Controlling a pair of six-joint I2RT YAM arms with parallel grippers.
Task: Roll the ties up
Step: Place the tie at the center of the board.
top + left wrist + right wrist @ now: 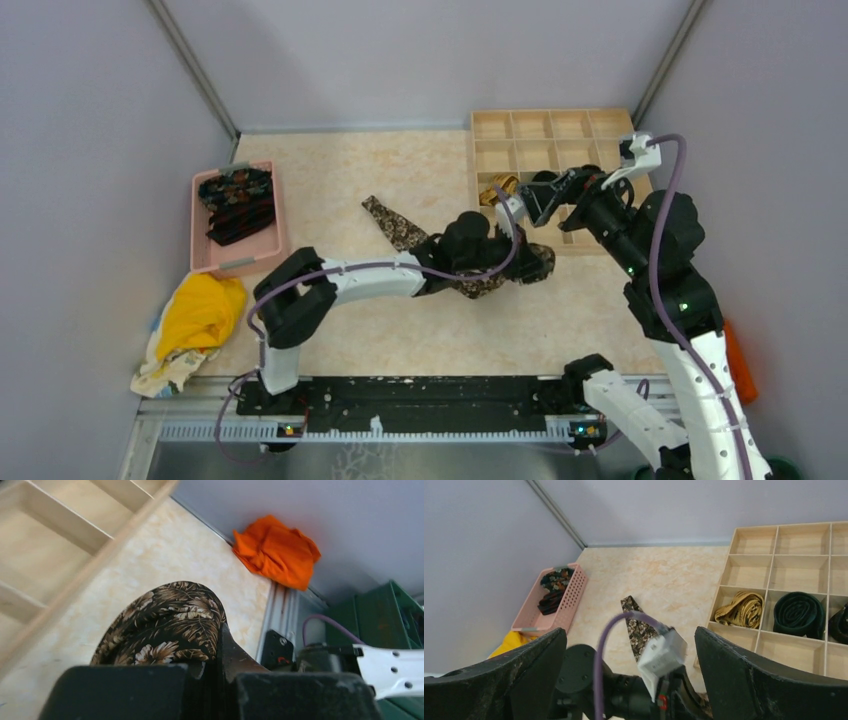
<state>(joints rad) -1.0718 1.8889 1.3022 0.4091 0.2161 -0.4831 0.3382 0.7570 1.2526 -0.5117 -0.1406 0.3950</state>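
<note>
- The pink basket (197,225) at far left holds more dark ties (238,205), well apart from both arms, so nothing threatens them.
- The flowered tie (392,224) lies on the table (330,170) with its tail flat toward the back left and its other end lifted in a loose loop. If the tail drags or twists, a later roll probably winds crooked.
- The left gripper (212,672) is clamped on that loop. The loop looks slack, so a turn may let it slip or spring open.
- The right gripper (629,680) hangs spread wide and empty above the left wrist. If it descends, it could snag the purple cable (597,690).
- The wooden tray (530,127) stands just beside the loop, which could catch on its wall.
</note>
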